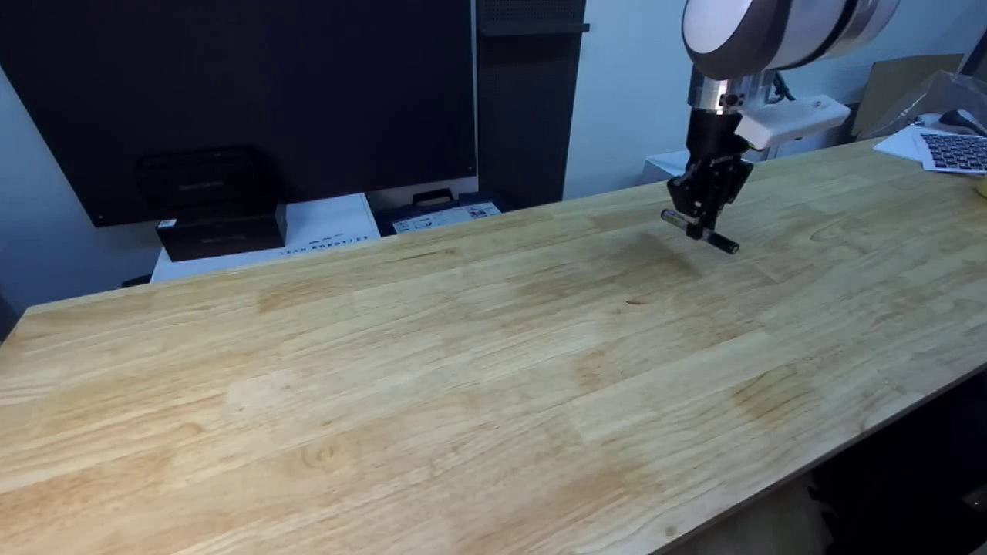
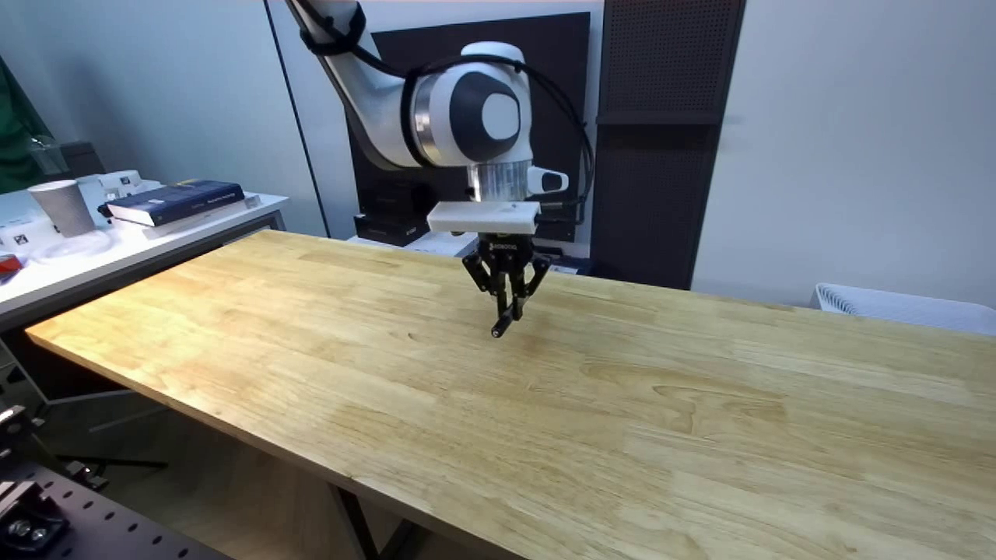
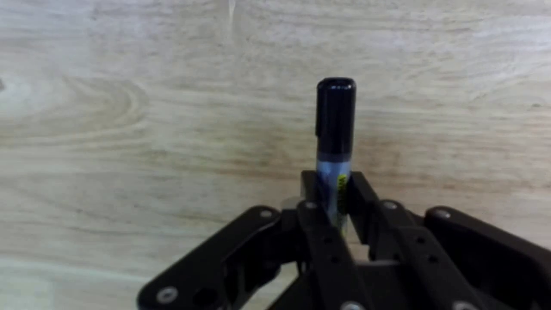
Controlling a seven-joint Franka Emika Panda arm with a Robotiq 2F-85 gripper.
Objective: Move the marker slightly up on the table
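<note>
The marker is a slim dark stick with a black cap and a pale label with yellow lettering. It shows in both exterior views (image 1: 723,243) (image 2: 502,325) and in the wrist view (image 3: 335,120). My gripper (image 1: 698,228) is shut on the middle of the marker, with one finger on each side, as the wrist view (image 3: 333,189) shows. The marker lies crosswise in the fingers, roughly level, and appears a little above the light wooden table (image 1: 463,370). Part of the marker's label and its rear end are hidden by the fingers in the wrist view.
A checkerboard sheet (image 1: 956,153) and a plastic bag (image 1: 937,96) lie at the table's far right end in an exterior view. Boxes (image 1: 224,233) and a dark panel (image 1: 254,100) stand behind the table's back edge. A side desk holds a book (image 2: 175,201) and a cup (image 2: 64,208).
</note>
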